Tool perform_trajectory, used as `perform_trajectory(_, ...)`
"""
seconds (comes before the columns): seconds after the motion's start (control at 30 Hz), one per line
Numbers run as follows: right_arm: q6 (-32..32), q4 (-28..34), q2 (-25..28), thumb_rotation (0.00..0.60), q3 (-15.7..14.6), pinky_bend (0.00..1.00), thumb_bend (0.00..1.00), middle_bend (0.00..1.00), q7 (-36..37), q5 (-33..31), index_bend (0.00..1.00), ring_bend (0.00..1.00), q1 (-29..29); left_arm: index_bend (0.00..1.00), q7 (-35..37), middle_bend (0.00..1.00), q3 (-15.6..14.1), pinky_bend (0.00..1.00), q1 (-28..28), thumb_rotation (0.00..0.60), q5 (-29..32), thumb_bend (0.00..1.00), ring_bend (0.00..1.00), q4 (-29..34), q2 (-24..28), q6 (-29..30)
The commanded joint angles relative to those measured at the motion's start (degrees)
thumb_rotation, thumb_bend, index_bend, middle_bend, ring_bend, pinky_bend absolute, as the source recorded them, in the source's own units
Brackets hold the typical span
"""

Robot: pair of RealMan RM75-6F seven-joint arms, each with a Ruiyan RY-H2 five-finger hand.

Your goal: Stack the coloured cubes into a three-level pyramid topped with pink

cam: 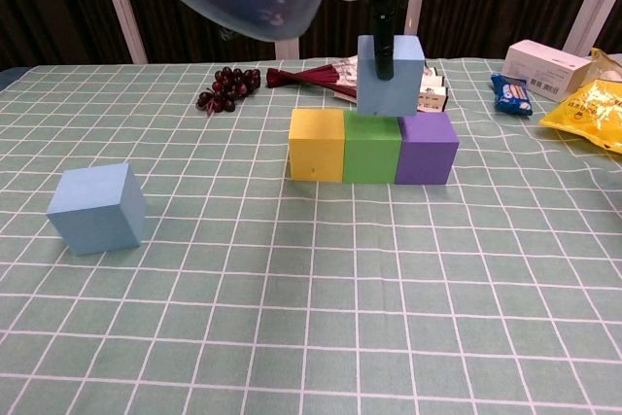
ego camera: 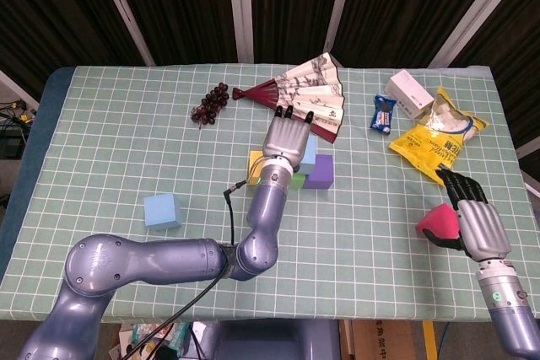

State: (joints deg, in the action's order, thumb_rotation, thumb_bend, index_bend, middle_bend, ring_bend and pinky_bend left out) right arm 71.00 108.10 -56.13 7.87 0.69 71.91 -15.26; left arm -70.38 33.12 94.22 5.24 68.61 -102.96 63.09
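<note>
A row of yellow point(cam: 317, 144), green point(cam: 369, 148) and purple point(cam: 428, 148) cubes stands mid-table. My left hand point(ego camera: 287, 139) grips a light blue cube point(cam: 390, 75) just above the seam between green and purple; dark fingers point(cam: 384, 51) wrap its top. In the head view that cube point(ego camera: 310, 151) peeks out to the right of the hand, which hides most of the green cube. A second light blue cube point(cam: 97, 207) sits alone at the front left. At the right front edge my right hand point(ego camera: 477, 221) holds the pink cube point(ego camera: 437, 223) well above the table.
A folding fan point(ego camera: 308, 90) and a bunch of dark grapes point(ego camera: 209, 104) lie behind the row. A white box point(ego camera: 409, 90), a blue snack packet point(ego camera: 384, 113) and a yellow chip bag point(ego camera: 439, 137) fill the back right corner.
</note>
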Motion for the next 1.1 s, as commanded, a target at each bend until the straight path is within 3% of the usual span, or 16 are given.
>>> perform_trajectory(0.03,-0.1,0.0,0.1,0.600,0.1,0.00,0.24,0.08,0.3,0.0,0.00,0.00,0.0,0.00,-1.8,0.37,0.5,0.00,1.7,0.600,1.5,0.34,0.02,-2.4,-1.7,0.7)
perform_trajectory(1.1,-1.0,-0.2,0.3,0.600,0.4,0.00,0.24,0.08,2.3,0.0,0.00,0.00,0.0,0.00,-5.3,0.37,3.4,0.00,4.8,0.600,0.5,0.34,0.02,-11.2,-7.9,-1.8)
